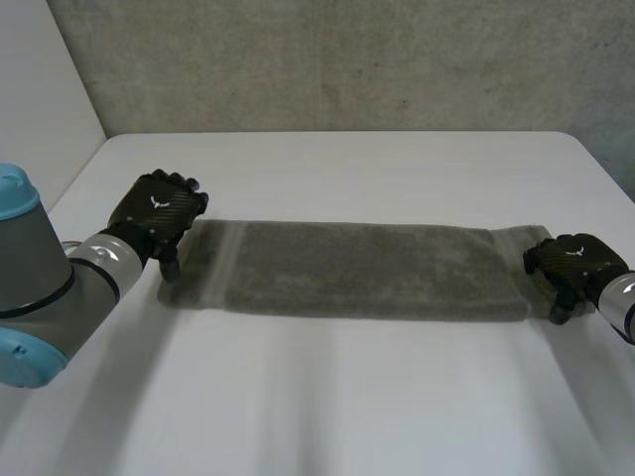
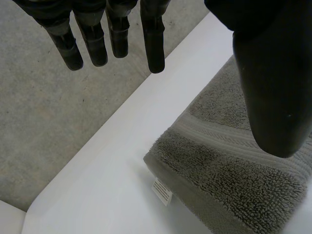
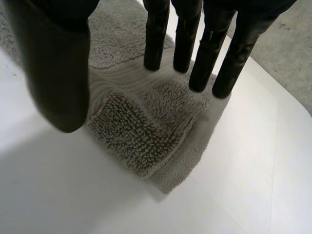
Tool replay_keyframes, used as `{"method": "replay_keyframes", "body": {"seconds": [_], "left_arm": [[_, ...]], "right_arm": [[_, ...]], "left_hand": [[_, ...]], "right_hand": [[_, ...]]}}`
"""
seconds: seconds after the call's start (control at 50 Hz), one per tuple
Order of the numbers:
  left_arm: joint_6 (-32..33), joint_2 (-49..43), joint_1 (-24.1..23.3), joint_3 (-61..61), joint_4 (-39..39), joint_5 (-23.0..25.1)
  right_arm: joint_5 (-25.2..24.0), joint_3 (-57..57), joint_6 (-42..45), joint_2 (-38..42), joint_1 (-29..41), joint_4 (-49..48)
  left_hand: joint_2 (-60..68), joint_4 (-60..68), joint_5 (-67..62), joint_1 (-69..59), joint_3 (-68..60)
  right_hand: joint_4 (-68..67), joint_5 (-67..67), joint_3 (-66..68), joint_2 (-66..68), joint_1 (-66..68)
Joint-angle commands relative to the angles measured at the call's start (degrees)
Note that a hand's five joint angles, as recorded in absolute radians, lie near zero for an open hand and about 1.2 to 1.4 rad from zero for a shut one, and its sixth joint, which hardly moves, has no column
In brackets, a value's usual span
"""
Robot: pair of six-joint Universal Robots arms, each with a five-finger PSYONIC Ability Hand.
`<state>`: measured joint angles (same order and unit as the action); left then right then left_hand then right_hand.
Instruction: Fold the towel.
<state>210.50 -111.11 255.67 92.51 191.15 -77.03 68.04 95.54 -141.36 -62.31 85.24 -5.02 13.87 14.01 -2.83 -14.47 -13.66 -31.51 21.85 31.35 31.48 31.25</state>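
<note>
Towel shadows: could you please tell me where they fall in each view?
Head view: a soft shadow edges the towel along its near side on the table, without glare. Left wrist view: a thin shadow lies under the towel's corner by its label. Right wrist view: a darker shadow hugs the towel's corner.

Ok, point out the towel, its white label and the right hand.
towel (image 1: 357, 270), head view, middle of its top face.
white label (image 2: 162, 190), left wrist view, centre of the tag.
right hand (image 1: 571, 262), head view, back of the hand.
</note>
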Motion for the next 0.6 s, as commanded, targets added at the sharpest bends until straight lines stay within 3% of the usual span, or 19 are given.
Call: {"method": "replay_keyframes", "body": {"seconds": [0.02,0.2,0.24,0.36,0.48,0.6], "left_arm": [[0.0,-0.1,0.1,0.0,0.0,0.0],[-1.2,-0.1,0.1,0.0,0.0,0.0],[-1.6,-0.1,0.1,-0.1,0.0,0.0],[-1.6,-0.1,0.0,-0.1,0.0,0.0],[-1.7,0.4,0.1,-0.1,0.0,0.0],[-2.3,2.6,0.4,-0.3,0.0,-0.1]], "right_arm": [[0.2,-2.1,0.8,3.4,-0.5,-1.5],[0.3,-4.2,0.8,5.1,-2.5,-0.8],[0.3,-4.2,0.8,5.4,-2.9,-0.6],[0.5,-4.7,0.8,4.5,-4.5,-0.5],[0.7,-9.4,0.8,1.2,-10.4,1.7],[0.8,-22.8,0.0,-0.2,-10.8,13.1]], "left_hand": [[-3.7,-3.8,2.6,4.3,3.5],[-3.7,-3.8,2.6,4.3,3.5],[-3.7,-3.8,2.6,4.3,3.5],[-3.7,-3.8,2.6,4.3,3.5],[-3.7,-3.8,2.6,4.3,3.5],[-3.7,-3.8,2.6,4.3,3.5]], "right_hand": [[-22.1,21.7,22.2,22.1,22.3],[-28.9,28.5,29.0,28.9,29.1],[-48.4,48.0,48.5,48.4,48.6],[-48.5,48.2,48.6,48.5,48.8],[-48.5,48.2,48.6,48.5,48.8],[-48.5,48.2,48.6,48.5,48.8]]}}
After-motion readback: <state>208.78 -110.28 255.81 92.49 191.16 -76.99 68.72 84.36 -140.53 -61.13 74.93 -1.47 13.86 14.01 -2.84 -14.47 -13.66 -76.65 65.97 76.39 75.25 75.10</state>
